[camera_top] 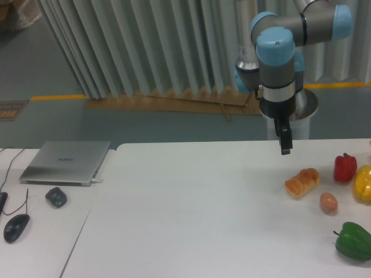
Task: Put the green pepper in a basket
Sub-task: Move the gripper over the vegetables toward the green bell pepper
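The green pepper [353, 241] is glossy dark green and lies on the white table [191, 220] at the front right edge of view, its stem pointing left. My gripper [284, 146] hangs above the table's far right part, well behind and to the left of the pepper. Its fingers look close together with nothing between them. No basket is in view.
A bread roll [302, 182], a red pepper [345, 168], a yellow pepper [363, 183] and a brown egg [328, 202] lie between the gripper and the green pepper. A closed laptop [66, 162] and two mice [55, 197] [16, 227] lie at the left.
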Action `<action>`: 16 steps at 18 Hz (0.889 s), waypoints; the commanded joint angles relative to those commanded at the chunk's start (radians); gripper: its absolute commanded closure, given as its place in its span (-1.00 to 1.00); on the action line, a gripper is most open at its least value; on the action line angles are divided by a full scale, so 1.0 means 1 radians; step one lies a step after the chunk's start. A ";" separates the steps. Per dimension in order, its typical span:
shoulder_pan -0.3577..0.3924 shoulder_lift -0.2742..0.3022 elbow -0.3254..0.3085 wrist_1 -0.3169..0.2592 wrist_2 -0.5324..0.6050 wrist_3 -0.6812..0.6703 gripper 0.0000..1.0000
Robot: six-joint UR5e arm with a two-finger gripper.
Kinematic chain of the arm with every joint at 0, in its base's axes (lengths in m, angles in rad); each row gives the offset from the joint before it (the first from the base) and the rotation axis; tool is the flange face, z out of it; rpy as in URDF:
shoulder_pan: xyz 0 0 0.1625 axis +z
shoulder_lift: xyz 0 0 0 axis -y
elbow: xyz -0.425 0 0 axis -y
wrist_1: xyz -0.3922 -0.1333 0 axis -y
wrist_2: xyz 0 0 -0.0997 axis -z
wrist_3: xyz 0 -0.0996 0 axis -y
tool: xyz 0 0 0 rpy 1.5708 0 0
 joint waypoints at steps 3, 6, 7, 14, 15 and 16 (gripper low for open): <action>0.008 -0.009 0.000 0.031 0.020 0.002 -1.00; 0.034 -0.017 0.003 0.054 0.025 0.003 -1.00; 0.040 -0.028 0.003 0.061 0.025 0.003 -1.00; 0.072 -0.066 0.006 0.129 0.025 0.008 -1.00; 0.078 -0.074 0.015 0.144 0.025 0.008 -1.00; 0.081 -0.083 0.023 0.152 0.023 0.009 -1.00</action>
